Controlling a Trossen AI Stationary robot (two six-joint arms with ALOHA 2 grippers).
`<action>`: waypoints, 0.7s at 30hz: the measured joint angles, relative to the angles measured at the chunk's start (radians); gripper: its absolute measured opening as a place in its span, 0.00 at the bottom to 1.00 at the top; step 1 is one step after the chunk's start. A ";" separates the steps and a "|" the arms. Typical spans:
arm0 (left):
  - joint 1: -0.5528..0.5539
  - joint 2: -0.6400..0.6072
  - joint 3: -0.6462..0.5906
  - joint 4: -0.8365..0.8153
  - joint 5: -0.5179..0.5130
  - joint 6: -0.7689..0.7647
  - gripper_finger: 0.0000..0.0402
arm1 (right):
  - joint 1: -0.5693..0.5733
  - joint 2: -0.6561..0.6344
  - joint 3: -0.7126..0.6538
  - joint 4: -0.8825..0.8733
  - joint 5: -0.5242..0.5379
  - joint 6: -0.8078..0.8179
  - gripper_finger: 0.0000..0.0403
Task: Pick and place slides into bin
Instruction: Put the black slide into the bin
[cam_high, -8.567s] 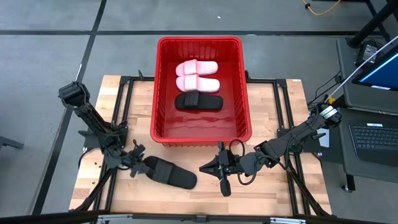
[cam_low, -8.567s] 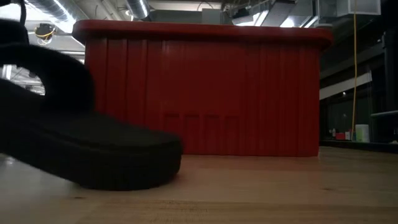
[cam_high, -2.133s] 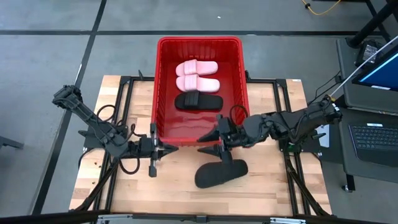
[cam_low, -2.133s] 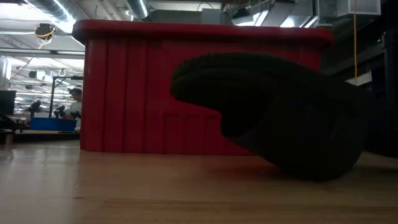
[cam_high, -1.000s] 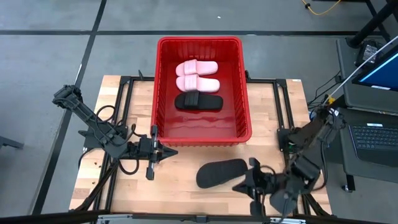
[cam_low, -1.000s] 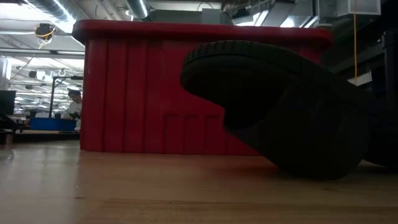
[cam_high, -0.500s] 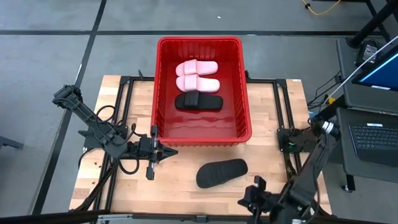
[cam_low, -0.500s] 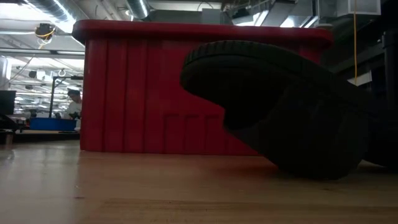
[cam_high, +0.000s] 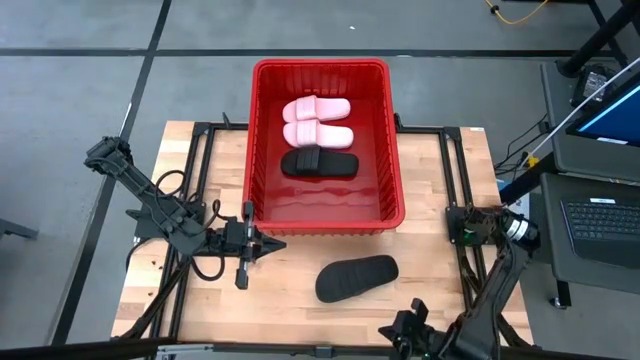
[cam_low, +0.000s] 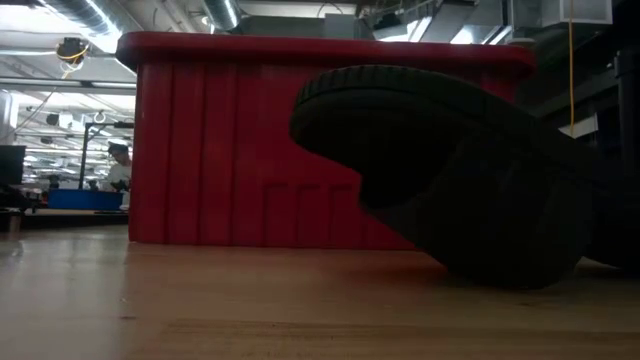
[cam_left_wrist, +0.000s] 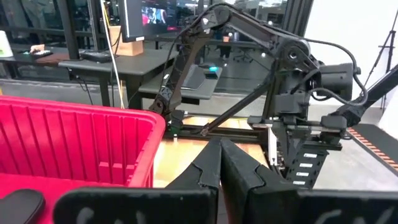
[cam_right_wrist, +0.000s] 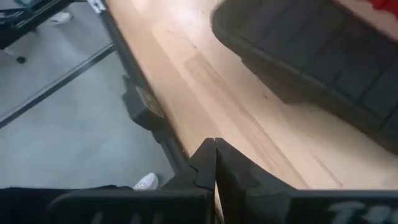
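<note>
The red bin (cam_high: 252, 140) stands at the table's far middle. Inside lie two pale pink slides (cam_high: 316, 110) (cam_high: 318, 133) and a black slide (cam_high: 319, 164). Another black slide (cam_high: 357, 277) lies on the wood in front of the bin; it fills the low view (cam_low: 450, 170), and its treaded sole (cam_right_wrist: 311, 56) shows in the right wrist view. My right gripper (cam_high: 388, 332) is shut and hangs over the table's near edge, apart from that slide. My left gripper (cam_high: 270, 245) is shut and empty, level by the bin's near left corner (cam_left_wrist: 146, 134).
The table's black frame rails (cam_high: 200, 160) run along both sides. The near table edge and a metal bracket (cam_right_wrist: 143, 106) lie just under my right gripper. A desk with a laptop (cam_high: 600, 215) stands right of the table. Bare wood (cam_high: 290, 310) lies left of the loose slide.
My right gripper has drawn back from the loose black slide toward the table's near edge, sinking and rolling its wrist as it went. It has closed from slightly open. The slide has moved further right in front of the bin.
</note>
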 joint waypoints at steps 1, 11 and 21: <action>0.000 0.000 0.000 -0.005 0.000 0.000 0.00 | 0.001 0.011 0.000 -0.006 0.001 0.028 0.03; 0.001 0.000 0.000 -0.070 -0.001 0.019 0.00 | -0.039 0.124 0.000 -0.080 0.002 0.075 0.03; -0.015 0.000 0.000 -0.083 0.009 0.027 0.00 | -0.127 0.156 0.000 -0.057 -0.021 0.196 0.13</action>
